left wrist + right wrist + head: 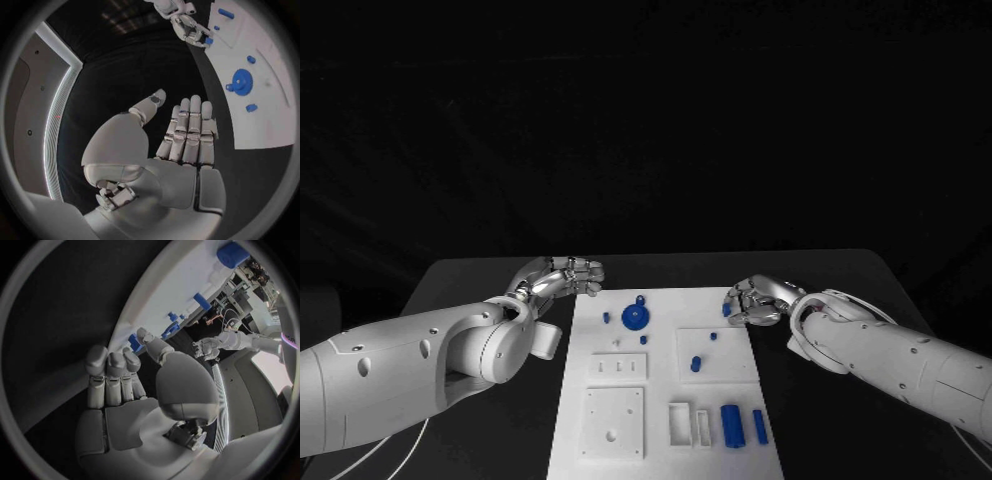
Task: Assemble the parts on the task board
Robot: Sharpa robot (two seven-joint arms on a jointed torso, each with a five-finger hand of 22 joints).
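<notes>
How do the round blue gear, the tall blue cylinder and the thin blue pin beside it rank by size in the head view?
1. blue gear and blue cylinder: look about alike, and the cylinder is nearer the camera, so unranked.
2. thin blue pin: smallest.

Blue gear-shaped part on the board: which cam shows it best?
Left wrist view: the blue gear-shaped part lies unobstructed on the task board, its round outline clear. Head view shows it smaller, near the board's far end. Right wrist view shows only a small, partly hidden blue shape.

We see a black table [473, 275] with rounded far corners. A long white task board [668, 440] lies flat on its middle, running from near the far edge toward the near edge, dark tabletop showing on both sides.
</notes>
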